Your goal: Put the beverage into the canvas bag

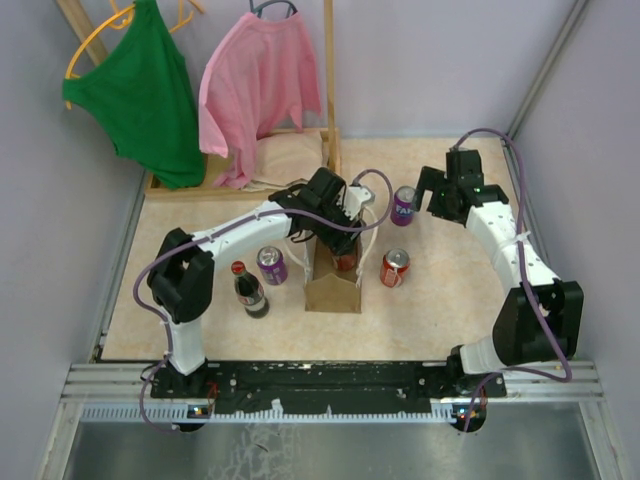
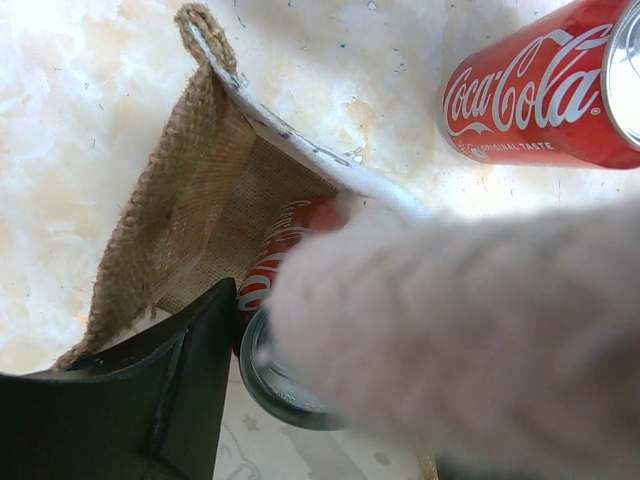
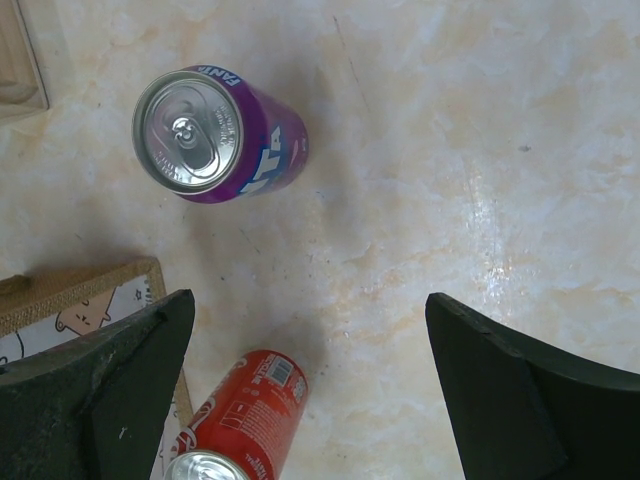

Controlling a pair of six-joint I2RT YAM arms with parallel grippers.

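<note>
The canvas bag (image 1: 333, 288) stands upright mid-table, its burlap wall (image 2: 190, 200) in the left part of the left wrist view. My left gripper (image 1: 348, 225) is over the bag's mouth, shut on a red Coca-Cola can (image 2: 285, 250) that sits partly inside the bag; its silver rim touches my dark left finger (image 2: 140, 400). A blurred white rope handle (image 2: 470, 330) hides the other finger. My right gripper (image 1: 437, 195) is open and empty above the tabletop, fingers wide apart in the right wrist view (image 3: 310, 330).
A purple Fanta can (image 1: 403, 205) (image 3: 215, 135) stands near my right gripper. A second red cola can (image 1: 395, 267) (image 2: 540, 90) is right of the bag. Another purple can (image 1: 272, 265) and a cola bottle (image 1: 250, 290) are left of it. Hanging garments and a folded beige cloth (image 1: 290, 155) are at the back.
</note>
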